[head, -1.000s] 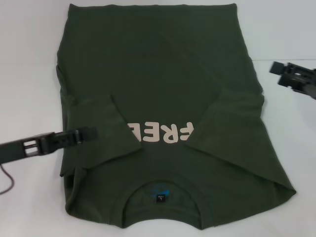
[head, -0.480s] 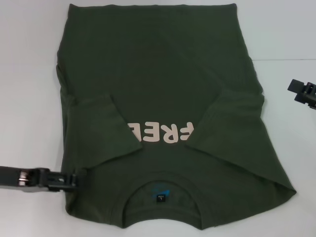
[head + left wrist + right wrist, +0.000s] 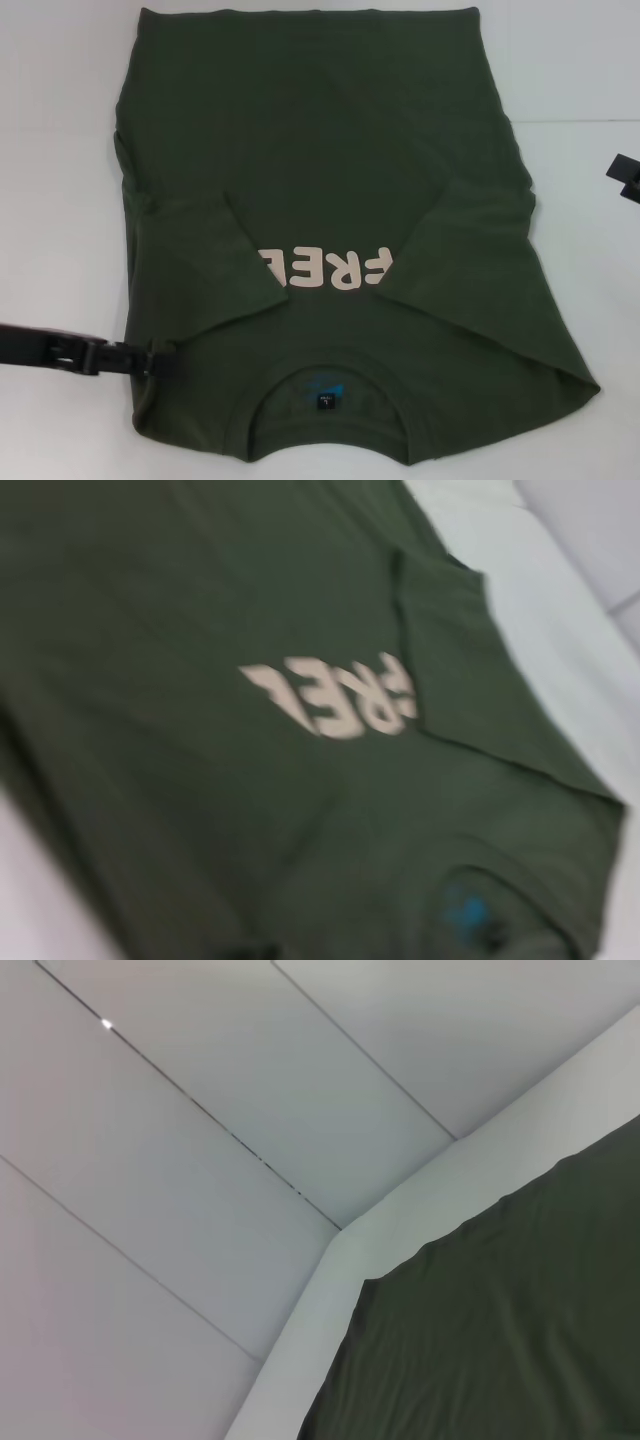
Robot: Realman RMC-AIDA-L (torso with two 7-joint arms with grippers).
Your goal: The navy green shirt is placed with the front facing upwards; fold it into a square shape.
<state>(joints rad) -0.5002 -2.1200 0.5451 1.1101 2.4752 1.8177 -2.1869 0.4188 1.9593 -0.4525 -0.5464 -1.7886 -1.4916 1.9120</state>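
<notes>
The navy green shirt lies flat on the white table, collar and blue neck label nearest me. Both sleeves are folded inward over the chest and cover the ends of the pale "FREE" lettering. My left gripper is low at the shirt's near-left shoulder edge, touching or just over the cloth. Only the tip of my right gripper shows at the right frame edge, clear of the shirt. The left wrist view shows the shirt and its lettering. The right wrist view shows a shirt corner.
The white table shows bare on both sides of the shirt. A seam line crosses it at the right. The right wrist view shows the table's edge and pale floor panels beyond it.
My left gripper moved from the folded left sleeve toward me, to the shirt's near-left shoulder edge. My right arm drew back to the right, almost out of view. The shirt has not moved.
</notes>
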